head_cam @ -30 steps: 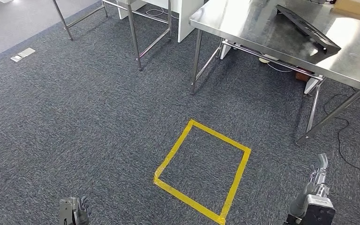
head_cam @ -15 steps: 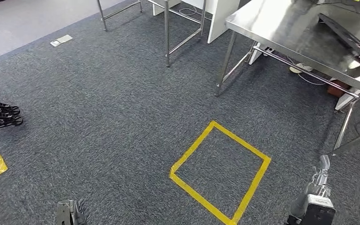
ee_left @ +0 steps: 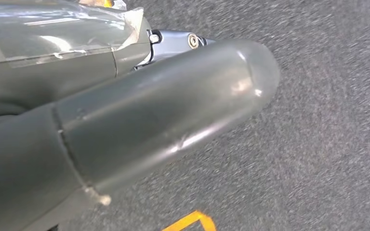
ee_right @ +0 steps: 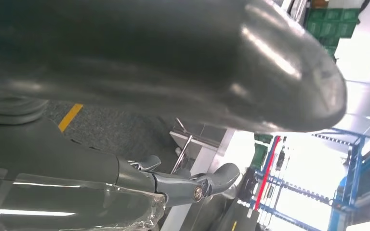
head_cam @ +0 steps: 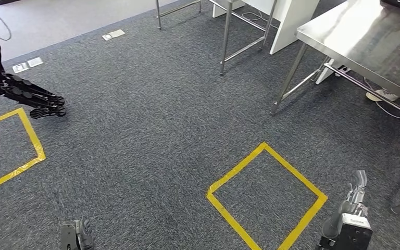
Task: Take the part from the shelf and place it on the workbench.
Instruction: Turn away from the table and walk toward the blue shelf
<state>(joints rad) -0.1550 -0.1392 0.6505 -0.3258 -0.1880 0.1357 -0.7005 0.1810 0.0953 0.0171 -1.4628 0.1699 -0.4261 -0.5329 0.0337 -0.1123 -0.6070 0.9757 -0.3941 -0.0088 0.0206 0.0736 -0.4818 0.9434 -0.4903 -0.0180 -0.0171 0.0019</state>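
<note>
Grey carpet (head_cam: pixel 135 135) underfoot w/ two yellow tape squares (head_cam: pixel 266 197); steel workbench (head_cam: pixel 364 41) at upper right, no part seen on its visible surface; black robot (head_cam: pixel 31 99) at far left. Shelf is visible in right wrist view but part isn't, so pickup looks not yet done; judged early, whole fetch + place left. Left hand (head_cam: pixel 75 237) and right hand (head_cam: pixel 355 200) hang low, nothing held; how far fingers are spread, can't tell.
</note>
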